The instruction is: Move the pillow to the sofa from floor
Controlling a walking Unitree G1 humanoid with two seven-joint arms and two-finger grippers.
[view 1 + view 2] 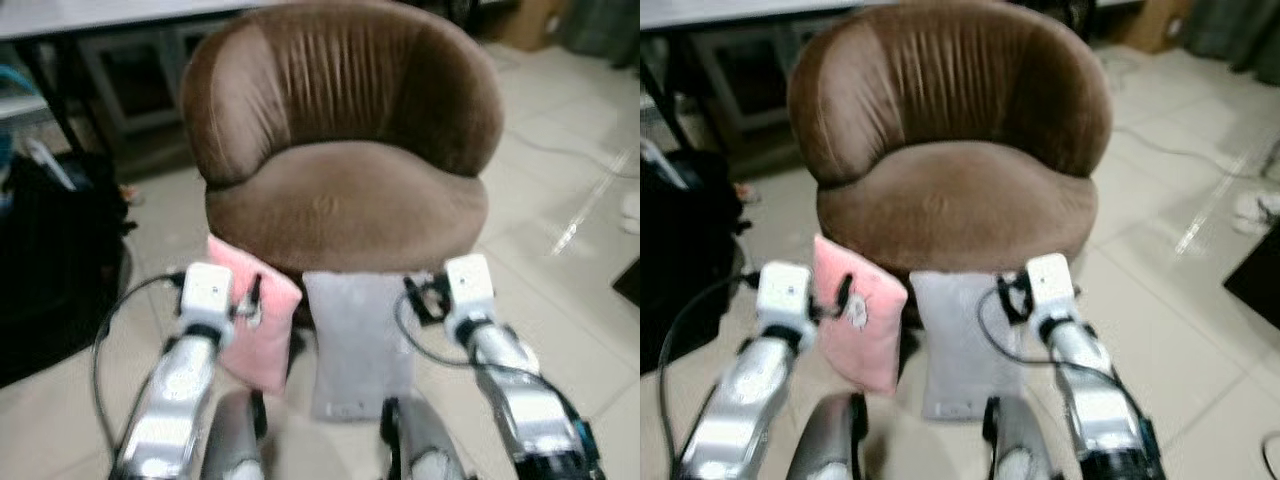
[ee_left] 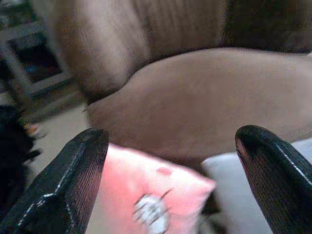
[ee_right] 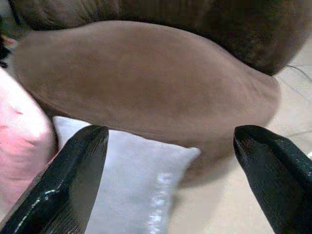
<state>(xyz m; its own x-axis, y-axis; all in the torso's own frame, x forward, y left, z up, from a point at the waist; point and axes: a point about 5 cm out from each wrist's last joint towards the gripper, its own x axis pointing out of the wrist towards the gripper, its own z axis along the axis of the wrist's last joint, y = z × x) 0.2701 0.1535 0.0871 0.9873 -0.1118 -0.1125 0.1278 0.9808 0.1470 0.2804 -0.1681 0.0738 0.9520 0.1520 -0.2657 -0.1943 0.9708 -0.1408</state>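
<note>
On the tiled floor (image 1: 560, 260) in front of the robot stands a round brown velvet sofa chair (image 1: 345, 150), seat bare, curved backrest behind it. Two pillows lean upright against the chair's front base, on the floor: a pink pillow (image 1: 262, 325) on the robot's left, tilted, with a small grey-and-white patch on its face, and a light grey pillow (image 1: 360, 345) just beside it on the right, standing straighter. The two pillows are touching or nearly so at their inner edges; exact contact hard to tell.

Left gripper (image 2: 170, 185) is raised in front of the pink pillow, fingers (image 2: 68, 190) spread wide apart, nothing between them; the left wrist view looks over the pink pillow's top corner toward the chair seat. Right gripper (image 3: 170, 180) is raised in front of the grey pillow, fingers (image 3: 73, 185) also spread wide, nothing held; the right wrist view has the grey pillow's top edge below the seat front and the pink pillow at the side. Both silver arms reach forward, cables looping off the wrists.

A dark black bag-like object (image 1: 55, 260) sits on the floor to the robot's left. A table frame (image 1: 120, 70) stands behind the chair. Frames slightly blurred
</note>
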